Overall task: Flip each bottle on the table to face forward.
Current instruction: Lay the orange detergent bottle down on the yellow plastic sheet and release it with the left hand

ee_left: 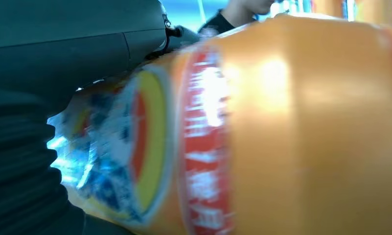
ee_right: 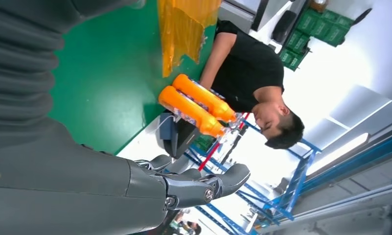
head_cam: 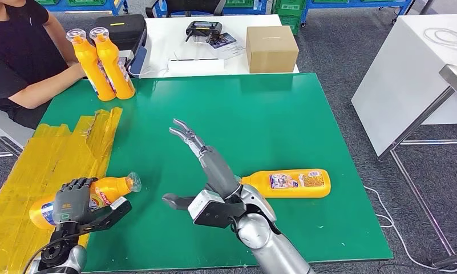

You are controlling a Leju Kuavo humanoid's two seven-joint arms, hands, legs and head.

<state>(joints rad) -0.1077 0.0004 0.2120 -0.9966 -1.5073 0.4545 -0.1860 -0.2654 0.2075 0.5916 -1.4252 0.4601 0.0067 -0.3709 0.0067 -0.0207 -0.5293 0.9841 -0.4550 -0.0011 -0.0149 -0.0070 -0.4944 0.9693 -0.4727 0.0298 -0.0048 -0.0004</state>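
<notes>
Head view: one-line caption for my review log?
Left robot hand is at a lying orange bottle; right robot hand hovers open.

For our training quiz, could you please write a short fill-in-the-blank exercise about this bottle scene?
1. The left hand is at an orange plastic bottle lying over the ____ taped patch.
2. The right hand hangs over the ____ mat, holding nothing.
3. Another orange bottle beside the right arm lies on its ____.
4. At the far corner ____ orange bottles stand upright.

Missing words: yellow; green; side; two

bottle at left hand: blurred, label unreadable | lying bottle (head_cam: 291,183): neck hidden behind right hand (head_cam: 206,162)
</notes>
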